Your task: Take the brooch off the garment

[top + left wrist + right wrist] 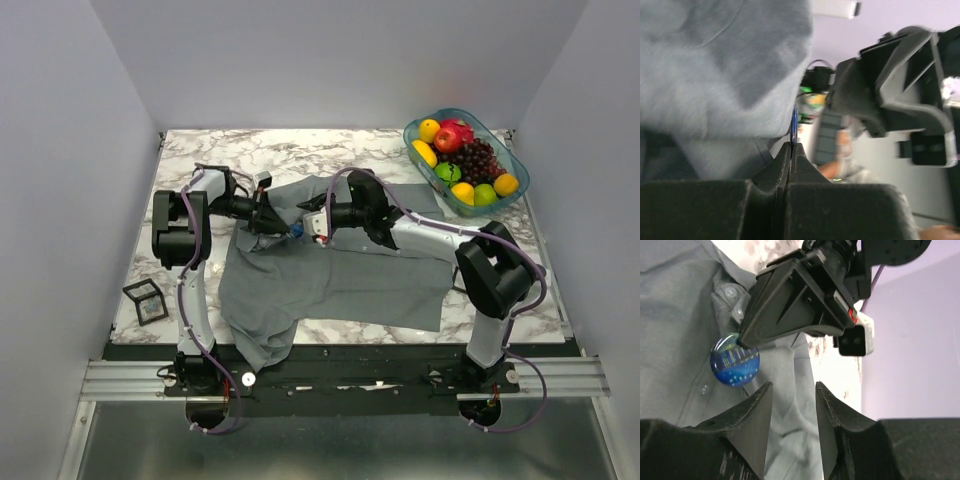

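Shirt (330,270) is lying spread across the marble table (400,335), collar end toward the left side. The brooch (734,366), a round blue pin with yellow flecks, is sitting pinned on the placket just beside the pale buttons (730,291), in the gap between the two claws.

Left claw (791,146) is showing its jaws pressed fully together. The tips are meeting the brooch's upper rim, which shows edge-on as a thin blue line in its wrist view. I cannot tell whether rim or cloth is being pinched.

Right claw (792,390) is hovering with jaws spread and nothing between them. It is pointing at the left claw over the shirt, with the brooch just off to one side of one finger (757,410).

Fruit basket (512,160) is sitting at the far right corner. Wire cube (147,300) is standing off the shirt, near the left arm.
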`<state>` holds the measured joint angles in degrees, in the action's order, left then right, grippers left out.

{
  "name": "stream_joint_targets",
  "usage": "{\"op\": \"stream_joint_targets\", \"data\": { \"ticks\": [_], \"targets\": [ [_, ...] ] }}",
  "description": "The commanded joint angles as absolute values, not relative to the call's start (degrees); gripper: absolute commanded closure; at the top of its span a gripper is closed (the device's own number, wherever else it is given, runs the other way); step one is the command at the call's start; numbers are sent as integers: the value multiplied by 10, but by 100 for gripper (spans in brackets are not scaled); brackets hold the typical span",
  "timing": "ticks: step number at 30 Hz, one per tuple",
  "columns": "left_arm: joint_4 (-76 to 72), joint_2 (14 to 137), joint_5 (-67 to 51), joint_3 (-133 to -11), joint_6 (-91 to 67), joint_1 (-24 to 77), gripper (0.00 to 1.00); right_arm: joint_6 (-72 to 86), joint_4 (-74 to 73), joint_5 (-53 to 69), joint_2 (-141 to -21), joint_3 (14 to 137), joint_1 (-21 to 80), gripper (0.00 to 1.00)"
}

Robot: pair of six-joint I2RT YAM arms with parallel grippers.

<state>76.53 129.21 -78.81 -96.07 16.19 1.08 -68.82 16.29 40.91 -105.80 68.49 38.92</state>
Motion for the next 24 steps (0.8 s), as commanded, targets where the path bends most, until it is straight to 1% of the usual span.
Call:
{"op": "stream_joint_targets", "data": {
  "ticks": [1, 4, 8, 15, 24],
  "targets": [
    [682, 1252, -950, -882, -44, 19, 100, -753, 165, 465, -1076, 688, 400, 53],
    [678, 1255, -943, -894, -22, 22, 100, -759, 153, 461, -1075, 693, 401, 54],
    [671, 1265, -948, -900, -34, 22, 100, -778, 134, 440, -1067, 693, 401, 57],
    [657, 1272, -948, -903, -55, 18, 100, -788, 77, 454, -1047, 678, 397, 58],
    [643, 1295, -945, -918, -66, 7, 100, -784, 19, 438, -1034, 680, 394, 57]
  ]
}}
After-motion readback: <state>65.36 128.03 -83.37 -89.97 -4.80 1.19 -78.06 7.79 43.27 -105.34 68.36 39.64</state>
